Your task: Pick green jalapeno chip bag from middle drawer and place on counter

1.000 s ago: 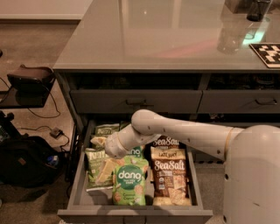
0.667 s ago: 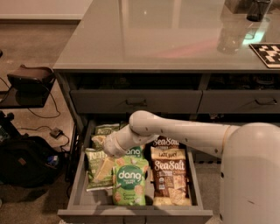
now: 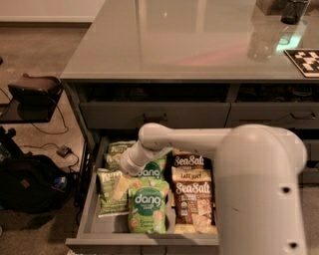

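The middle drawer (image 3: 90, 204) is pulled open below the counter (image 3: 189, 45). It holds olive-green jalapeno chip bags at the left (image 3: 112, 186) and back left (image 3: 116, 151), bright green "dang" bags (image 3: 148, 209) in the middle and brown "Sea Salt" bags (image 3: 192, 199) at the right. My white arm reaches down from the right into the drawer. My gripper (image 3: 125, 168) is at the arm's tip, low among the bags, between the two olive-green bags and beside a dang bag. The arm's tip is in view.
Closed drawer fronts (image 3: 154, 115) sit above the open drawer. A clear glass (image 3: 263, 40), a dark cup (image 3: 294, 11) and a black-and-white marker tile (image 3: 305, 62) are on the counter's far right. A black bag (image 3: 25, 185), a dark stand (image 3: 33, 92) and cables are on the floor at the left.
My arm's tip has moved lower. The bags have not visibly moved.
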Available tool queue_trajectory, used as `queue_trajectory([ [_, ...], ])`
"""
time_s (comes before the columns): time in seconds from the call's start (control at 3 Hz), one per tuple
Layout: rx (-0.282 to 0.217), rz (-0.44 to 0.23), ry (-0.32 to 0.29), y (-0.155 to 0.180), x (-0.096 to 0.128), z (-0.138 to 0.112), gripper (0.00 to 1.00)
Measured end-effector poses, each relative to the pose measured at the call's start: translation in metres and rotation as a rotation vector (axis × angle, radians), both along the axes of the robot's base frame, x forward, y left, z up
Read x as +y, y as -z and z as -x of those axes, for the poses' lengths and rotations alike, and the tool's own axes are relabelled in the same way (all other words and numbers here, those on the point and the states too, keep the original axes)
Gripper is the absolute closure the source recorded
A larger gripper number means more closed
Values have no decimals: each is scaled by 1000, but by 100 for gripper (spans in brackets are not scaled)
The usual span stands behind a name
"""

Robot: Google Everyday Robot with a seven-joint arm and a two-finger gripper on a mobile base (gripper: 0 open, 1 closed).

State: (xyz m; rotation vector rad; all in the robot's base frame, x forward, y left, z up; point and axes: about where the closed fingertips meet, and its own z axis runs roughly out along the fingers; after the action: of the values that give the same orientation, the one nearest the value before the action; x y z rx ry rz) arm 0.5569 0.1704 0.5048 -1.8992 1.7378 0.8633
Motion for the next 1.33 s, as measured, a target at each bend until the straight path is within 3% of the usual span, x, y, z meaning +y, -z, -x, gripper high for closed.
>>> queue_trajectory([
  [0.33, 65, 101, -31, 34, 2, -7, 0],
  [0.67, 102, 133, -47, 52, 10, -16, 0],
  [1.0, 96, 127, -29, 54, 15, -31, 0],
  [1.33, 83, 74, 8, 47, 14, -34, 0],
])
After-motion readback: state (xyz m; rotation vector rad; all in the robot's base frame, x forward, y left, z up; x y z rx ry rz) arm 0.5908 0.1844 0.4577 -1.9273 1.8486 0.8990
